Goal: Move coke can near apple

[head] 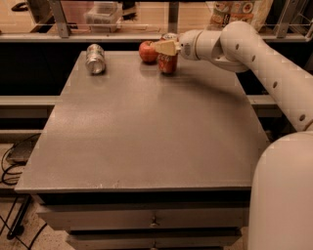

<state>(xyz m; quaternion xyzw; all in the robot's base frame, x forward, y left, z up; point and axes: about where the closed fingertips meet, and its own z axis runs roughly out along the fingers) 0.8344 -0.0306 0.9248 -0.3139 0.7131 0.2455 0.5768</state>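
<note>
The red coke can [167, 62] stands upright near the far edge of the grey table [146, 136], just right of the red apple [147, 51] and almost touching it. My gripper [167, 45] reaches in from the right at the can's top. Its beige fingers [164, 47] are opening around the upper part of the can and hide the silver top. The white arm stretches back to the right edge of the view.
A plain silver can [95, 58] lies on its side at the table's far left. A shelf rail with a clear box [102, 14] and a bag [234, 12] runs behind the table. Drawers [154, 222] sit below the front edge.
</note>
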